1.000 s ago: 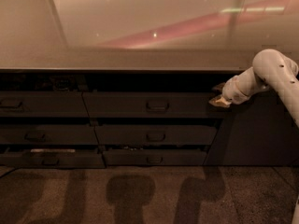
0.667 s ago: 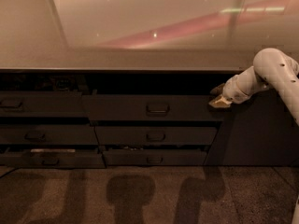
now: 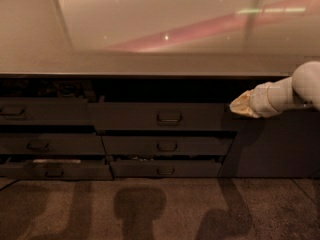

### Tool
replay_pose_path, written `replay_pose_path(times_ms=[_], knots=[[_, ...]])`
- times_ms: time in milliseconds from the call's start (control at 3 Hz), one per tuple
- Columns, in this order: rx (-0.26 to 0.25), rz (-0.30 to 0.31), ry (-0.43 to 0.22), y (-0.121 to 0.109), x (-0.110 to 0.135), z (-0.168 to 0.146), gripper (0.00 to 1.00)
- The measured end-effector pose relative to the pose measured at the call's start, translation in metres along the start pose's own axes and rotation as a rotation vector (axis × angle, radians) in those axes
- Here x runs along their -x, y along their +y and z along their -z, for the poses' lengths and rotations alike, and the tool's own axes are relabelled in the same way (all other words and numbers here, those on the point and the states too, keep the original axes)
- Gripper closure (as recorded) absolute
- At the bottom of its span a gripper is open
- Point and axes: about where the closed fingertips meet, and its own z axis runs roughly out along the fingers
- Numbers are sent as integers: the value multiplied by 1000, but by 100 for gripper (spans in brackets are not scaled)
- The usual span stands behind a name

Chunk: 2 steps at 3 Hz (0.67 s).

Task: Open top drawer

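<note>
Nearest is the speckled brown floor [image 3: 75, 209], with three soft dark shadows [image 3: 140, 209] lying across it.

Above the floor is the centre stack of dark grey drawer fronts. The lowest front [image 3: 165, 168] is shallow. The middle front [image 3: 167, 145] is a bit taller. Both carry a small rounded-rectangle pull.

The top drawer [image 3: 130, 116] is the widest, tallest dark grey flat front, just under the counter lip in the centre column. Its rounded-rectangle central pull handle [image 3: 169, 117] is untouched. A black gap shows between its top edge and the counter, and the front looks set slightly forward of the two below.

The left column of dark drawer fronts [image 3: 42, 111] is partly cut by the picture edge. The bottom one is ajar, with something pale showing inside.

The pale tan gripper [image 3: 239, 105] is at the top drawer's upper right corner, tip pointing left and touching or just beside the front's end. I cannot tell how far open it is or whether it has hold of the edge.

The white tubular arm [image 3: 285, 94] comes in from the right edge. Its forearm is near level and tilts slightly down toward the gripper, and the rounded elbow sits higher at far right, in front of a plain dark cabinet panel [image 3: 275, 144].

Farthest is the glossy beige countertop [image 3: 150, 64], with a pink reflected streak.
</note>
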Motion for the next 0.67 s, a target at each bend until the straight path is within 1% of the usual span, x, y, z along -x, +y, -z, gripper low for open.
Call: replay_pose_path(times_ms=[333,667], knots=[[-25,30,9,64,-37,7,100],[13,-10,34,111,-66,14,81]])
